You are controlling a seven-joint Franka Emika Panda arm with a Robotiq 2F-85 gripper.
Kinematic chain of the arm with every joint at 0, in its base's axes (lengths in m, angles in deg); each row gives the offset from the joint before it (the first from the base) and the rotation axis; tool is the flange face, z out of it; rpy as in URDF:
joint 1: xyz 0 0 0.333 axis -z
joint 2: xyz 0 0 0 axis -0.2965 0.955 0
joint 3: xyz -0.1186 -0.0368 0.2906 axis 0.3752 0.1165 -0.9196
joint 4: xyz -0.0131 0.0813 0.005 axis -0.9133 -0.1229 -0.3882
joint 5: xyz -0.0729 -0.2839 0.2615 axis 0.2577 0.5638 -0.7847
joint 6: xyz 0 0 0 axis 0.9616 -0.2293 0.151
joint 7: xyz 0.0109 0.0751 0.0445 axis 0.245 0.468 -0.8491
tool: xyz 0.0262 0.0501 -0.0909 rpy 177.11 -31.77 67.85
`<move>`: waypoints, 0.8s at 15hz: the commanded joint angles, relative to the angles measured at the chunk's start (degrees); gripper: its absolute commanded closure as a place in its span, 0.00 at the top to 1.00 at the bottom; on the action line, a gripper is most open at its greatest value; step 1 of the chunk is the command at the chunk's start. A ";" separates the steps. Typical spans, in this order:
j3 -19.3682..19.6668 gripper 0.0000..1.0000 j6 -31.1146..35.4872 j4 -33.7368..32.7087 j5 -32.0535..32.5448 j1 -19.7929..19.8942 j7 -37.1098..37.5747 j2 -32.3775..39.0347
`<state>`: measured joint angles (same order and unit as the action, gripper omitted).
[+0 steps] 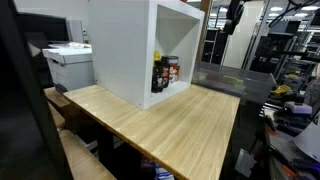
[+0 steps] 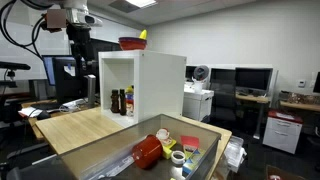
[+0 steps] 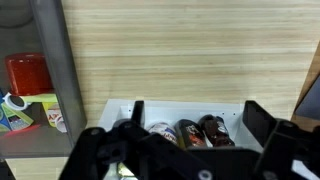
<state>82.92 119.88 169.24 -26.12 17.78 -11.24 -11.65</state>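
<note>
A white open-fronted cabinet (image 1: 125, 45) stands on a wooden table (image 1: 170, 125); it also shows in an exterior view (image 2: 160, 85). Several dark bottles (image 1: 165, 73) stand inside on its floor, and they show in an exterior view (image 2: 122, 100) and the wrist view (image 3: 180, 132). My gripper (image 3: 198, 118) is open and empty. It hangs high in front of the cabinet's opening, well apart from the bottles (image 2: 78, 42). A red bowl (image 2: 131, 43) and a yellow thing sit on the cabinet top.
A clear bin (image 2: 110, 160) at the table's end holds a red cup (image 2: 148, 150), tape rolls and small items; the red cup also shows in the wrist view (image 3: 28, 72). A storage box (image 1: 68, 62) stands beyond the table. Desks and monitors fill the room behind.
</note>
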 commanded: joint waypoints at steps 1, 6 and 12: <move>-0.20 1.00 -0.18 -0.15 -0.14 0.26 -0.14 0.04; -0.20 1.00 -0.18 -0.15 -0.14 0.26 -0.14 0.04; -0.17 1.00 0.81 0.40 1.40 1.52 0.61 -0.63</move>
<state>82.92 119.87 169.24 -26.12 17.78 -11.24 -11.65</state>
